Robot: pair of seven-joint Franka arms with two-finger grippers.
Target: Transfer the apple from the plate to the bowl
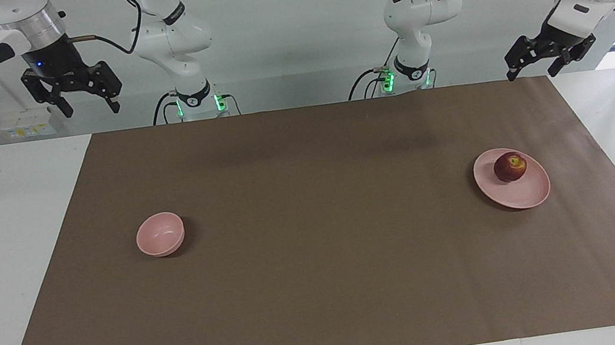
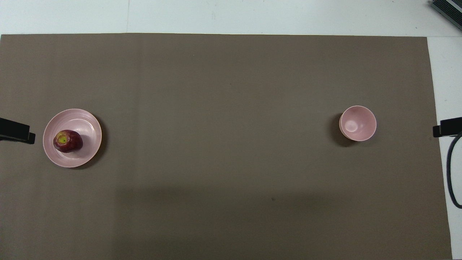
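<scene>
The dark red apple point(image 1: 510, 167) with a yellowish patch at its stem lies on the wide pale pink plate point(image 1: 527, 194), toward the left arm's end of the table. It also shows in the overhead view point(image 2: 68, 141) on the plate point(image 2: 88, 124). The small pale pink bowl point(image 1: 160, 234) stands empty toward the right arm's end and shows in the overhead view point(image 2: 357, 123). My left gripper point(image 1: 532, 73) hangs open and empty, high over the table's edge near its own end. My right gripper point(image 1: 91, 110) hangs open and empty, high over its own end.
A brown mat point(image 1: 318, 254) covers most of the white table point(image 1: 7, 236); plate and bowl both stand on it. A dark device point(image 2: 447, 9) sits at the table's corner farthest from the robots at the right arm's end. A black cable point(image 2: 451, 173) loops beside the mat there.
</scene>
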